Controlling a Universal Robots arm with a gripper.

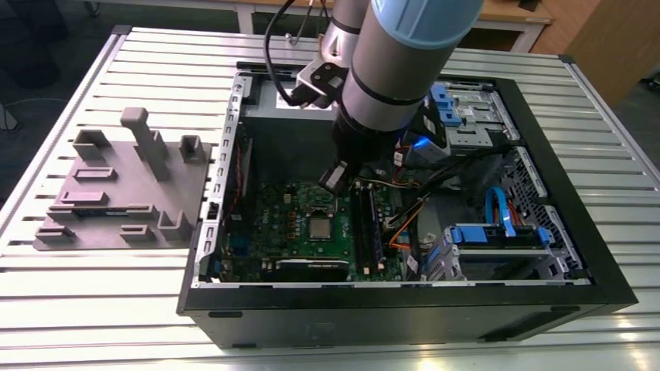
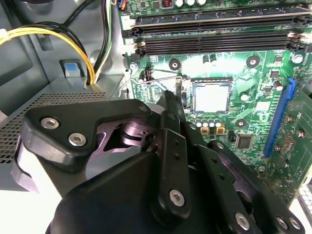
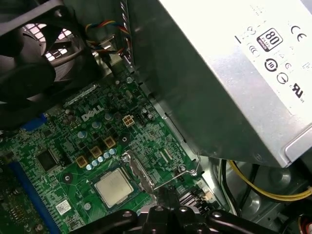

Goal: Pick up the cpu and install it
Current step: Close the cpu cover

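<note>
On the exterior view's left, we see a grey plastic fixture (image 1: pixel 119 189) resting on the slatted metal table (image 1: pixel 62 309), well apart from the work. Beside it, toward the middle, lies the open computer case (image 1: pixel 413 309), with the green motherboard (image 1: pixel 270 224) flat on its floor.

The cpu (image 1: pixel 321 227) sits flat in the socket on that board, silver top up. We find it again in both wrist views (image 2: pixel 211 97) (image 3: pixel 113 187), with the thin wire lever (image 3: pixel 187 169) of the socket standing just beside it.

The gripper (image 1: pixel 336 176) hangs inside the case, near the cpu but not touching it. In the second wrist view the gripper (image 2: pixel 171 100) has its jaws drawn together with nothing between them.

Further to the exterior view's right come the long black memory slots (image 1: pixel 367 228), then loose cables (image 1: pixel 413 220) and the blue drive brackets (image 1: pixel 495 234).

As for writing, the first wrist view shows white lettering printed on the board and a cluster of certification marks on the grey power supply (image 3: pixel 219 87).
</note>
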